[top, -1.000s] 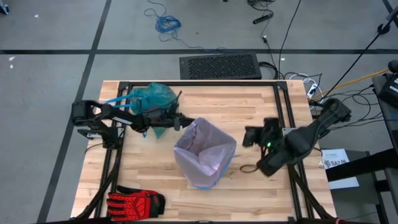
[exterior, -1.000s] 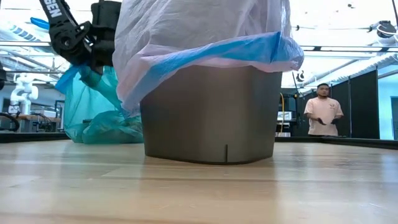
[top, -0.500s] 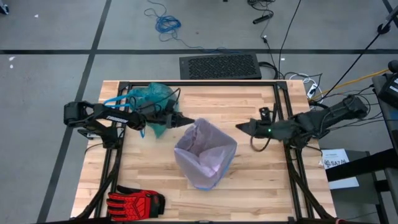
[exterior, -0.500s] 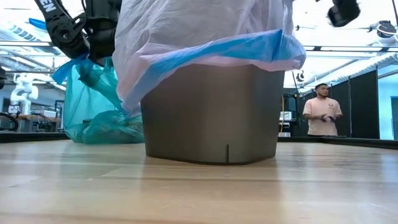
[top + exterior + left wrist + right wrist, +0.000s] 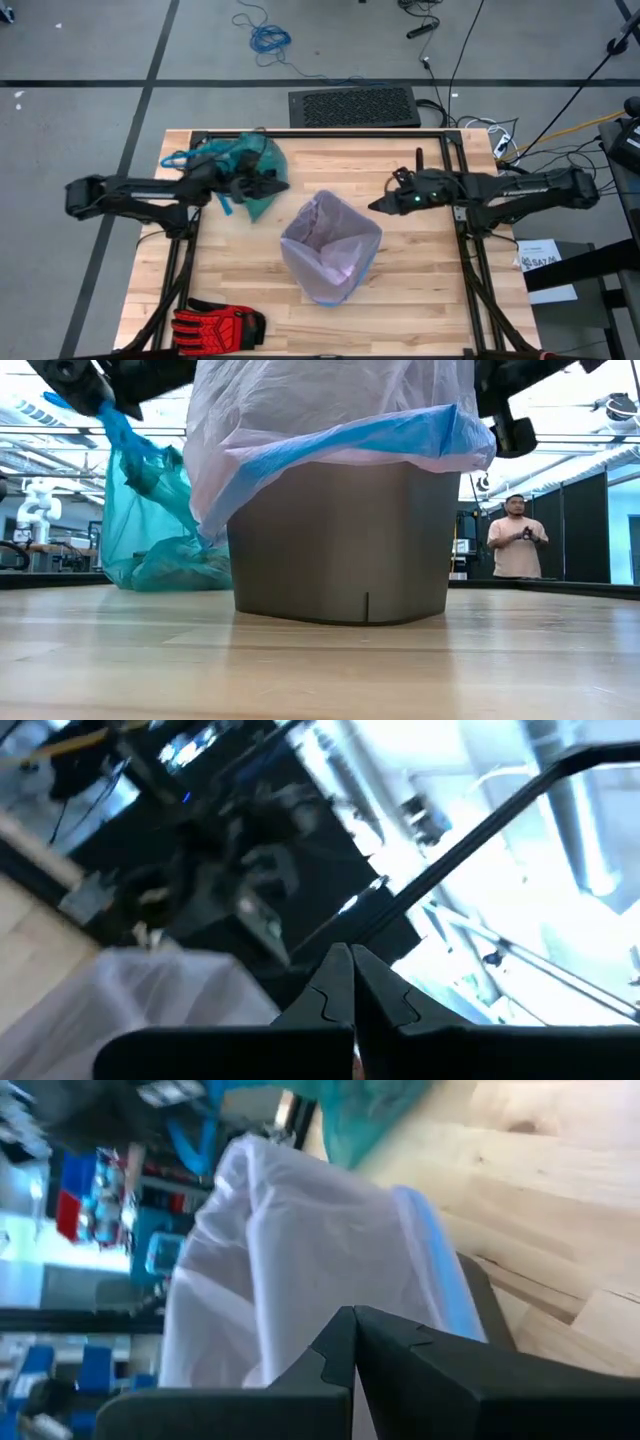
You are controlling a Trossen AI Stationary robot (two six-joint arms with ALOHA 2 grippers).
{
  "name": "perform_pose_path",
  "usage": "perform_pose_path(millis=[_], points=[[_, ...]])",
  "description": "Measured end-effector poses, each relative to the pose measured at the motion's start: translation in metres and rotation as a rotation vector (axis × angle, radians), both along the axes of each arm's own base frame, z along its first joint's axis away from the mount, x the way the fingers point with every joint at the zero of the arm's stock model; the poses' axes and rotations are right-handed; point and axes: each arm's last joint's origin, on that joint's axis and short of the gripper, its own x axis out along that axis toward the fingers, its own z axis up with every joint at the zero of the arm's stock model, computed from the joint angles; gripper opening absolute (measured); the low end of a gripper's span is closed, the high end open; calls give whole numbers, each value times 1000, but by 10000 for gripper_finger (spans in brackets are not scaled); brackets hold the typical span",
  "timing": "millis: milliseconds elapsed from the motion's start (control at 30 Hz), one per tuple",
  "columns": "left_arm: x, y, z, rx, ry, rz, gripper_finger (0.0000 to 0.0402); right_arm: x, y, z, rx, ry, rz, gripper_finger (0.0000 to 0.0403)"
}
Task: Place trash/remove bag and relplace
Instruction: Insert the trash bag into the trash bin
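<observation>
**Teal bag set aside as fresh liner sits in bin**

The crumpled teal-green bag point(image 5: 243, 160), a thin translucent plastic liner with blue drawstring loops point(image 5: 178, 160), lies bunched on the wooden table point(image 5: 420, 300) near its far left corner, just behind and to the left of the bin point(image 5: 335, 540). What it contains cannot be made out. The bin, a grey straight-walled tub, stands near the middle of the table and is lined with a pale lilac translucent bag point(image 5: 330, 245) whose blue rim point(image 5: 350, 445) folds down over the outside; the lilac film inside looks wrinkled, and nothing can be seen in it. The left gripper point(image 5: 283, 183) reaches over the teal bag's near edge, its fingers pressed together in the left wrist view; whether they pinch any plastic cannot be told. The right gripper point(image 5: 375, 207) hangs just beside the bin's right rim, fingers likewise closed and holding nothing. A red-and-black glove point(image 5: 218, 324) lies at the table's near left corner. A person point(image 5: 517, 538) stands in the room beyond.
</observation>
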Motion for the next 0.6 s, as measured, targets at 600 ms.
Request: perform_pose_path(millis=[600], points=[[-59, -81, 16, -84, 445, -346, 0, 38, -37, -38, -9, 84, 273, 0]])
